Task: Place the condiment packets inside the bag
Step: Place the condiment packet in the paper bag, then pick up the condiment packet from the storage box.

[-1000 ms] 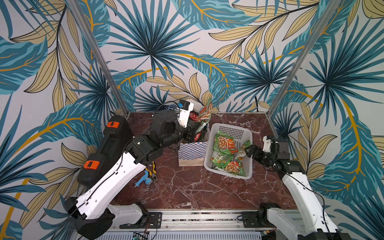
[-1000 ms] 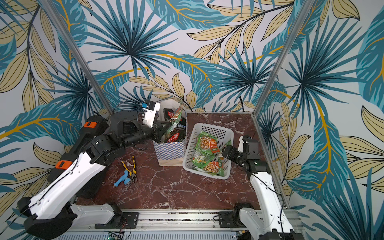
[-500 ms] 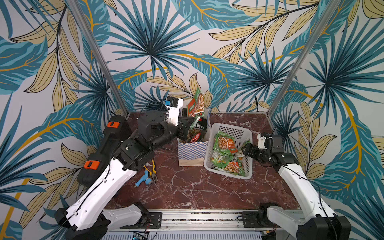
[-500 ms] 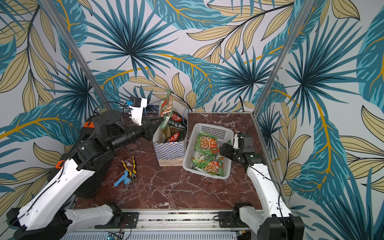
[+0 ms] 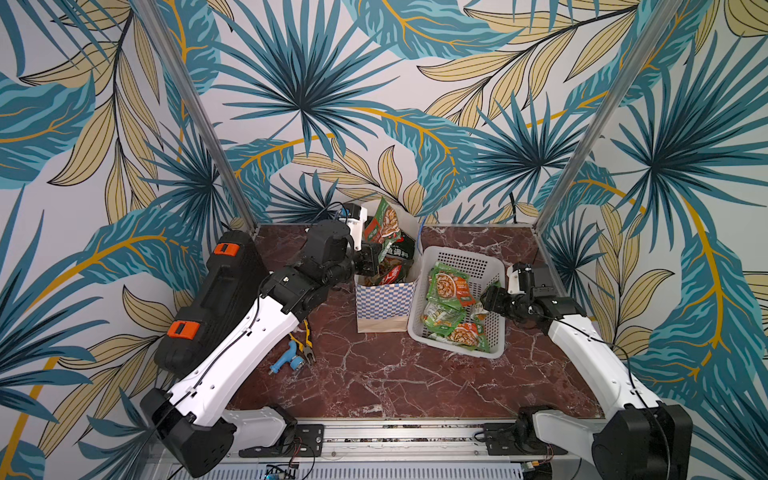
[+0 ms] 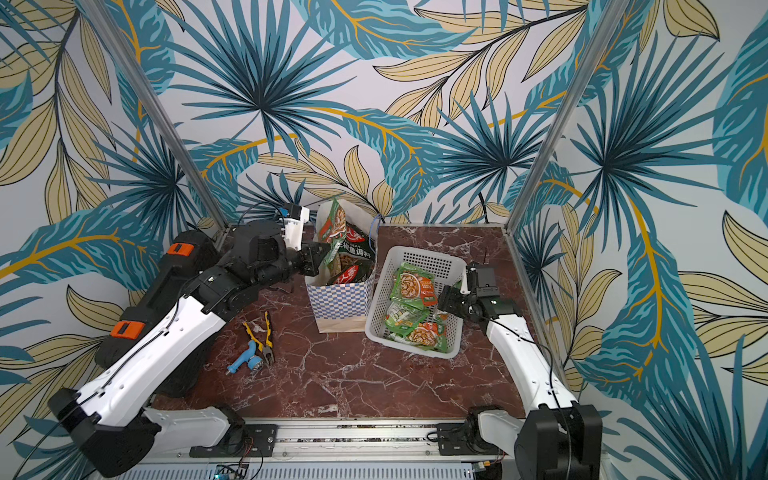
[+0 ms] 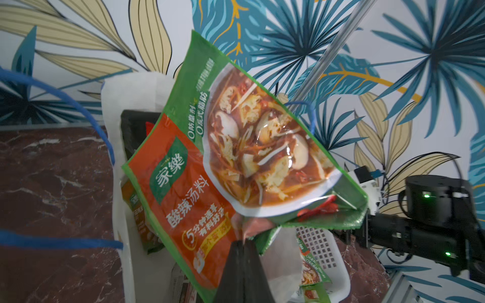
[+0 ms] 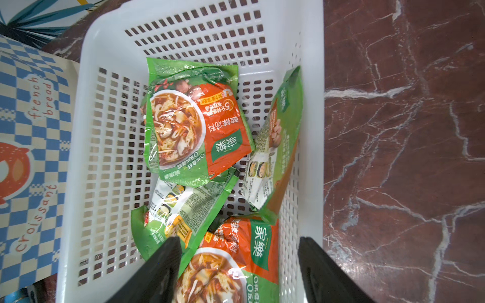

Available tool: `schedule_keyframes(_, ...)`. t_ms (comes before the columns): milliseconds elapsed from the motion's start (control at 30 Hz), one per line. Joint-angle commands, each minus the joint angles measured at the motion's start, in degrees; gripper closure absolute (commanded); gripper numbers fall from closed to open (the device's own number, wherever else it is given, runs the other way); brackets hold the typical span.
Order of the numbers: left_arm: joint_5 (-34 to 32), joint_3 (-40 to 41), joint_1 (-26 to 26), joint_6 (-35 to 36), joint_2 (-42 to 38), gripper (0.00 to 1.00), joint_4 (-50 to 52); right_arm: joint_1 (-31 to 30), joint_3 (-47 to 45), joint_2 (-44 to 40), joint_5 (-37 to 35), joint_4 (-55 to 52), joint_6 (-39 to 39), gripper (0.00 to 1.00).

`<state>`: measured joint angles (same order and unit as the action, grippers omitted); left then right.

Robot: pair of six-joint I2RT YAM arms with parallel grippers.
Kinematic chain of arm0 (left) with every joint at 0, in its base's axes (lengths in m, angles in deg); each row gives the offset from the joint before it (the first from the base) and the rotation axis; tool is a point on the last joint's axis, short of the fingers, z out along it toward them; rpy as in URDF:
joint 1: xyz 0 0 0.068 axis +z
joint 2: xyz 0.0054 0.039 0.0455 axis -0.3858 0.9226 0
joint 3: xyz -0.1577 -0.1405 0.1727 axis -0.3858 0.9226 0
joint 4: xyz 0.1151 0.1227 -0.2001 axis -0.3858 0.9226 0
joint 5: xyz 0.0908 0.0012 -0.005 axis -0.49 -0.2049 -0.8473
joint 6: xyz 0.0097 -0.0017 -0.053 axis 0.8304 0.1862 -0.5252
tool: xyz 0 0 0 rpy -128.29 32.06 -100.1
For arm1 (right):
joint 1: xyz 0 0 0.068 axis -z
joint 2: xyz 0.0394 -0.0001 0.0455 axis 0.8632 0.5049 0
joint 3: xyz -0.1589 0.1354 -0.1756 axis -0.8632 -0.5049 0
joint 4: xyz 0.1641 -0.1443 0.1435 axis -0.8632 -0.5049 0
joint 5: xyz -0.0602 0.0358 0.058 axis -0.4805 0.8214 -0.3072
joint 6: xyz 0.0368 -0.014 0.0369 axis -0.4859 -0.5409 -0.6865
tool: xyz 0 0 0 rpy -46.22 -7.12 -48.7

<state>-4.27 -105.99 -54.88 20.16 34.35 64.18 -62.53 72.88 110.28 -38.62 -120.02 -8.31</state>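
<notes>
The checkered paper bag (image 5: 384, 303) (image 6: 338, 303) stands upright left of the white basket (image 5: 457, 353) (image 6: 415, 351). Dark condiment packets (image 5: 399, 253) (image 6: 353, 253) stick out of its mouth. My left gripper (image 5: 368, 262) (image 7: 242, 242) is shut on the lower edge of a green condiment packet (image 5: 384, 224) (image 7: 236, 157), which stands upright over the bag's mouth. Several green packets (image 5: 451, 286) (image 8: 194, 126) lie in the basket. My right gripper (image 5: 486, 299) (image 8: 238, 240) is open over the basket's right side, just above a packet (image 8: 236, 257), with one finger near the basket wall.
A black case with orange latches (image 5: 212, 299) lies along the left edge under my left arm. Pliers (image 5: 306, 345) and a blue tool (image 5: 286, 361) lie on the marble top left of the bag. Metal posts stand at the back corners.
My left gripper has drawn back left and lifted the green packet upright over the bag's mouth. My right gripper has shifted slightly left over the basket and its jaws have narrowed.
</notes>
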Motion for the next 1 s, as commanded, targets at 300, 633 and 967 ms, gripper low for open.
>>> schedule_keyframes(300, 4.22, 0.67, 1.76, -3.80, -0.05, 0.37, 1.62, -1.30, 1.72, 6.14, -4.94, 2.07, 1.33, 0.51)
schedule_keyframes(633, 6.69, 4.95, 0.65, -3.36, -9.22, 0.13, 0.54, -1.83, 2.15, 3.29, -6.20, 2.70, 0.82, 1.00)
schedule_keyframes(967, 1.72, 10.87, 0.66, -1.58, -14.22, 0.00, 0.65, -4.86, 6.23, -7.88, -4.16, 1.63, 0.05, 1.00)
